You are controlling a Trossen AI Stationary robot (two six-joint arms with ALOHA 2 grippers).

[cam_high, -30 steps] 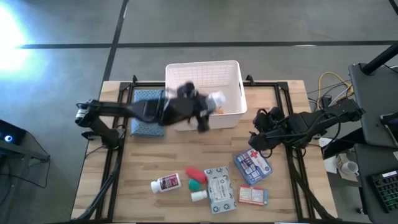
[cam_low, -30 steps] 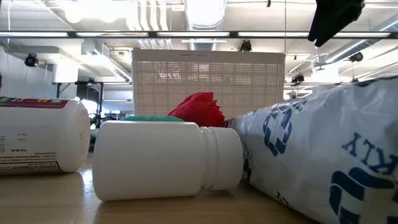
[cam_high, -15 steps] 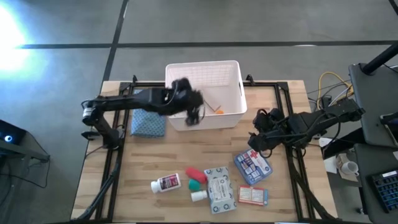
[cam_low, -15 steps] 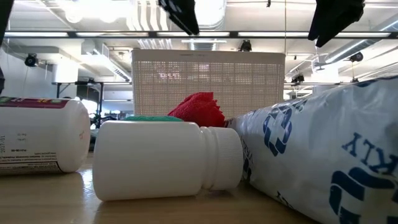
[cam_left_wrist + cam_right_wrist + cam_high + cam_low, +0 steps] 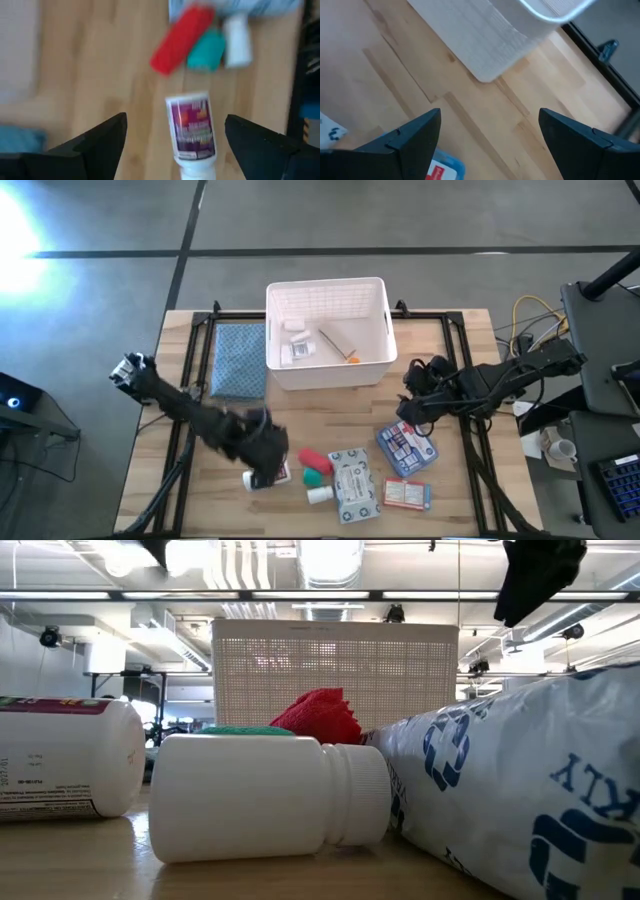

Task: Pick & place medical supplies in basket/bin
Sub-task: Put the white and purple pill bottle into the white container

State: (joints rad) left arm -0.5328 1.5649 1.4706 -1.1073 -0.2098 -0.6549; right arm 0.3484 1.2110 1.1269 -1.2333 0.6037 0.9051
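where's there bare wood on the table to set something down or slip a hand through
Bare wood lies between the white bin and the supplies along the near edge, and at the near left corner. Crowded: the labelled pill bottle, red tube, grey-white packet, blue pouch and white-red box. The left gripper hangs over that bottle.

The big white packet [image 5: 520, 780] close to the low camera carries large blue letters, readable only in part as "KLY". The blue pouch [image 5: 406, 446] shows a red cross sign. The pill bottle [image 5: 60, 755] label stays unreadable.
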